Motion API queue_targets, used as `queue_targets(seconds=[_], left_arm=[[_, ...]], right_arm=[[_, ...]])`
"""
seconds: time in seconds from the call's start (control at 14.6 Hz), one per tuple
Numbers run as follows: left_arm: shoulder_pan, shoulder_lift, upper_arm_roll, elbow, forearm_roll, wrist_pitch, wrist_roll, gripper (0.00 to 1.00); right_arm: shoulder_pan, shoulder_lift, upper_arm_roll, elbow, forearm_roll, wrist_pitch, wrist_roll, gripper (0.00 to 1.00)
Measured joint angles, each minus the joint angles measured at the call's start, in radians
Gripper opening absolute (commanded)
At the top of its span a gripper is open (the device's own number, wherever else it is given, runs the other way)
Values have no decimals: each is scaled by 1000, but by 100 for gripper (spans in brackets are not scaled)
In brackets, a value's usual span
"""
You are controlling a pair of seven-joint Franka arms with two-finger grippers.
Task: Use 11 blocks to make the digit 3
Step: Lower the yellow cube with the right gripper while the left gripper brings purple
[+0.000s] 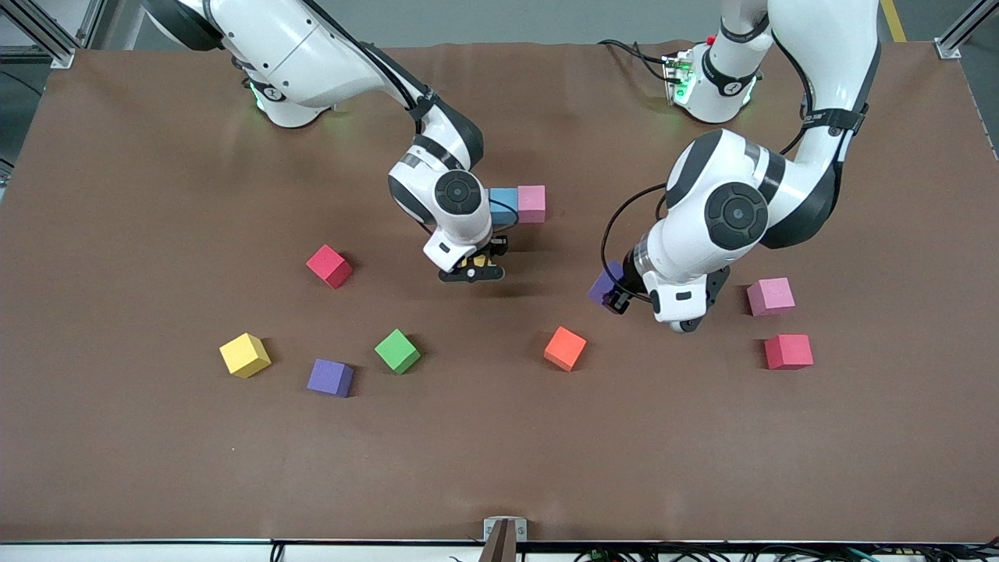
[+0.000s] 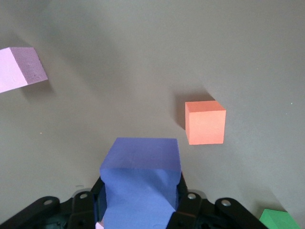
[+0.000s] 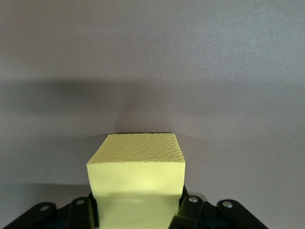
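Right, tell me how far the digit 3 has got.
Barely begun. Done: a blue block and a pink block sit side by side. In hand: the right pincer grips a pale yellow block, the left pincer a purple block. Left: yellow cube, purple cube, green cube, orange cube and pink cube lie scattered nearer the camera.

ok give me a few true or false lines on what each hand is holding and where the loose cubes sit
1. The left hand is shut on a purple block. True.
2. The right hand holds a green block. False: it is shut on a pale yellow block; the green block lies on the table.
3. The orange block is stacked on another cube. False: it sits alone on the brown table.
4. A light blue block touches a pink block. True.
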Motion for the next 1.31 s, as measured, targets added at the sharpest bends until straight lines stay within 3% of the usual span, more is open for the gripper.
queue_targets(seconds=[0.48, 0.62, 0.69, 0.76, 0.82, 0.89, 1.31], left_arm=[[-1, 0, -15, -39, -20, 9, -68, 4], [-3, 2, -32, -59, -31, 34, -71, 4], [-4, 2, -36, -66, -31, 39, -73, 4], [-5, 3, -38, -73, -32, 43, -73, 4], [-4, 3, -38, -82, -34, 53, -75, 5], [-4, 3, -38, -94, -42, 73, -85, 5], [-22, 15, -41, -171, -71, 207, -289, 6]], right_arm=[[7, -2, 0, -20, -10, 15, 10, 1], [7, -2, 0, -20, -11, 16, 11, 5], [7, -2, 0, -20, -11, 16, 12, 13], [8, -2, 0, -20, -12, 16, 12, 28], [8, -2, 0, -20, -12, 16, 14, 88], [8, -2, 0, -20, -12, 16, 14, 100], [7, -2, -11, -20, -33, 17, 15, 100]])
